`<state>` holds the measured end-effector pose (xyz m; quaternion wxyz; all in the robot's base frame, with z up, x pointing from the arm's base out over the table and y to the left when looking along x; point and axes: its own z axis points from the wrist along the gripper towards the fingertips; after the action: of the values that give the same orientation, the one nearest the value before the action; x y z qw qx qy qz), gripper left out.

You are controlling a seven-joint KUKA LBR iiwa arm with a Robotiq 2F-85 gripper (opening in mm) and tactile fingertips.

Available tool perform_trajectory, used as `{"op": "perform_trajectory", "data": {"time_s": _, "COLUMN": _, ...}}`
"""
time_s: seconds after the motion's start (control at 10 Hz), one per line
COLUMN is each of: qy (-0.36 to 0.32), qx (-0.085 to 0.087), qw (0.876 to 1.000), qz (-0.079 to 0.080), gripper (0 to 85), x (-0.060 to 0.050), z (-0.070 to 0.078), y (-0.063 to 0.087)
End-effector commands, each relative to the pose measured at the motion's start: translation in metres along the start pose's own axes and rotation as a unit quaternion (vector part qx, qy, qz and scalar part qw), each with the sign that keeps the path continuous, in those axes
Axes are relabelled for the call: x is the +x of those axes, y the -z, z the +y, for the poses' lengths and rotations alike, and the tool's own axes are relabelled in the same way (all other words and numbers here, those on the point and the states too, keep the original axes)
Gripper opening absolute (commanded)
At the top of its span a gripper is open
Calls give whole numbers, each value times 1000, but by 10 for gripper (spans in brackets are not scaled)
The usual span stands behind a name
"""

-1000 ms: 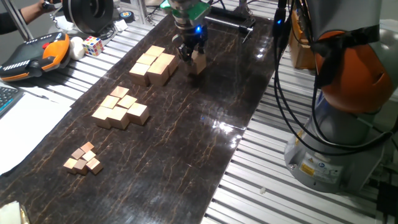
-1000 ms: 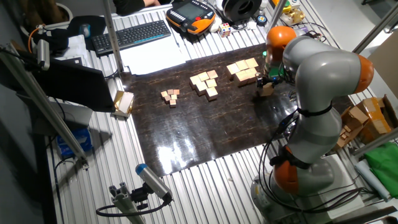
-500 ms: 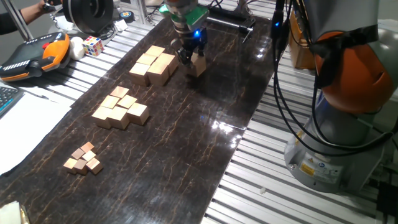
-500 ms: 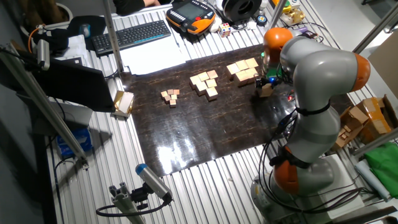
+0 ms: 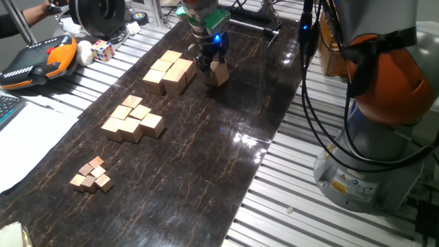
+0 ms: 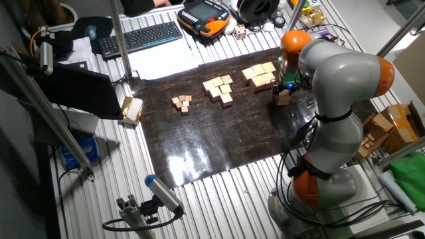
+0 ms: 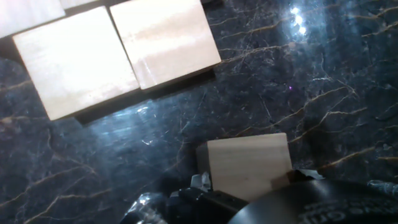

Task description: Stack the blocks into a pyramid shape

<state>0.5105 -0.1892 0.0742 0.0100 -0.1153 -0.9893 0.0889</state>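
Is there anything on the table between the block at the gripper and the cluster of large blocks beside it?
Nothing: the hand view shows only bare dark tabletop between the block at the gripper and the cluster.

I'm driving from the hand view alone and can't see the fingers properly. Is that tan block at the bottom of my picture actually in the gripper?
Observer: No, the gripper is opening to let it go. In one fixed view the gripper straddles the block, which sits tilted between the fingers.
Operator: Has any pyramid been started beside it?
Observer: No. The large blocks lie in one flat group next to the gripper, and I see none stacked.
Operator: Anything else on the mat that I'm missing?
Observer: Two more groups lie farther along it, medium cubes and tiny cubes, both well apart from the arm.
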Motion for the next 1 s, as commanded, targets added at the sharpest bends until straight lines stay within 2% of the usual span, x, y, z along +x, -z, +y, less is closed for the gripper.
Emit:
{"op": "perform_trajectory", "data": {"time_s": 0.0, "qy": 4, "qx": -2, "qw": 1000, "qz": 0, "gripper": 667, "x": 0, "z": 0, "y": 1}}
{"op": "perform_trajectory", "data": {"time_s": 0.3, "qy": 8, "qx": -14, "qw": 1000, "qz": -4, "gripper": 687, "x": -2, "z": -3, "y": 6}}
{"op": "perform_trajectory", "data": {"time_s": 0.6, "qy": 11, "qx": -18, "qw": 1000, "qz": -4, "gripper": 690, "x": -2, "z": -2, "y": 5}}
{"op": "perform_trajectory", "data": {"time_s": 0.8, "qy": 13, "qx": -22, "qw": 1000, "qz": 5, "gripper": 690, "x": -5, "z": -2, "y": 21}}
{"op": "perform_trajectory", "data": {"time_s": 0.9, "qy": 9, "qx": -32, "qw": 999, "qz": 14, "gripper": 690, "x": -9, "z": 2, "y": 34}}
